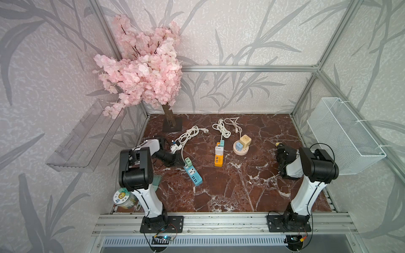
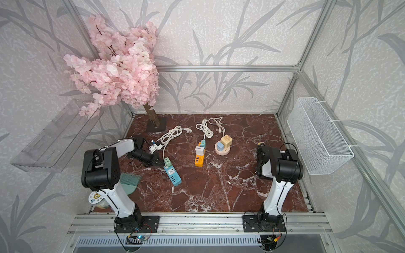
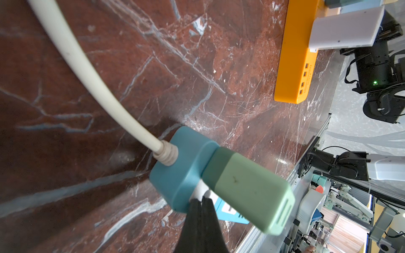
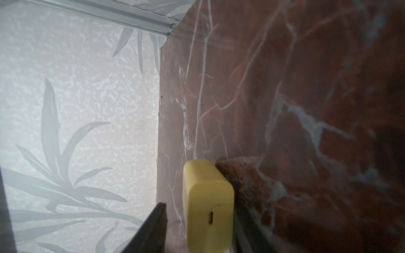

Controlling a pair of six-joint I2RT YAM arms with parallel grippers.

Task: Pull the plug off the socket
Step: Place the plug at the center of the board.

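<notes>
Left fingers (image 3: 195, 223), clenched together, rest their tips against the blue power strip (image 3: 182, 166) toward the table's (image 1: 219, 186) left edge. They sit just beside the green plug (image 3: 247, 188), which stands seated at the strip's cord end. Near the right edge, right fingers (image 4: 153, 227) stand released around a loose yellow plug (image 4: 208, 203), well apart from the strip. The left arm is nearer the green plug.
</notes>
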